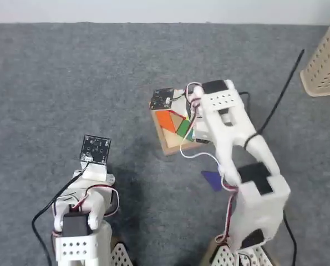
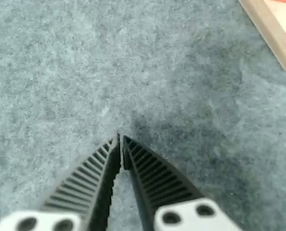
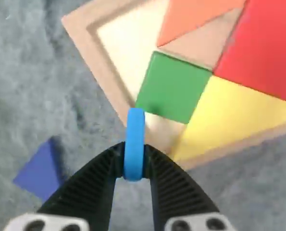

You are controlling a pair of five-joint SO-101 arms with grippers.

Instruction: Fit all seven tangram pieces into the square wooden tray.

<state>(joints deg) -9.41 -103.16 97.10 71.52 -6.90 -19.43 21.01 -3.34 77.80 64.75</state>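
A light-blue piece is pinched on edge by the right gripper at the rim of the wooden tray; the left gripper is pressed together over carpet farther left.

Tray: sat at centre, orange piece and green piece inside.
Blue triangle: lay at tray's 5 o'clock.
Right arm: covered tray's 3 o'clock side.
Basket: stood at 2 o'clock.
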